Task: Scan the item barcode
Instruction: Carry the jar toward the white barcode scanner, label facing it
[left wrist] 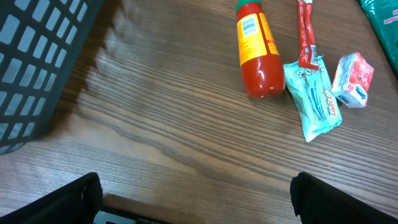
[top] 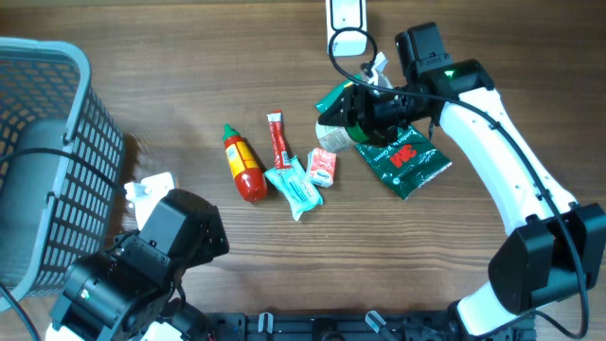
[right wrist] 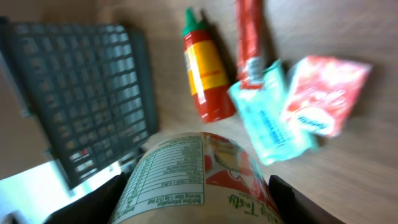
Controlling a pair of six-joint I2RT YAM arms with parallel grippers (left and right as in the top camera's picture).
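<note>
Right wrist view: my right gripper [right wrist: 199, 200] clamps the cream-and-green printed plastic snack pack [right wrist: 186, 168], held near the white scanner [top: 347, 17]. I can't see any barcode, so if it faces away, I'd expect the scan to fail. Left gripper [left wrist: 198, 200] gapes wide, empty.

Overhead, the light is bright and even and everything is crisp. The basket [top: 66, 161] throws a soft shadow rightward onto the table [top: 312, 265]. The left wrist view is sharp too: the basket's broad, dim shadow spreads across the wood grain in the upper left, and a small white glint sits on the red bottle [left wrist: 256, 50]. Its bottom corners go dark. The right wrist view is smeared in the background. The packet [right wrist: 193, 180] at bottom centre is sharp, its print largely readable. The basket mesh in the upper left is blurred, and a washed-out bright patch fills the lower left corner.
</note>
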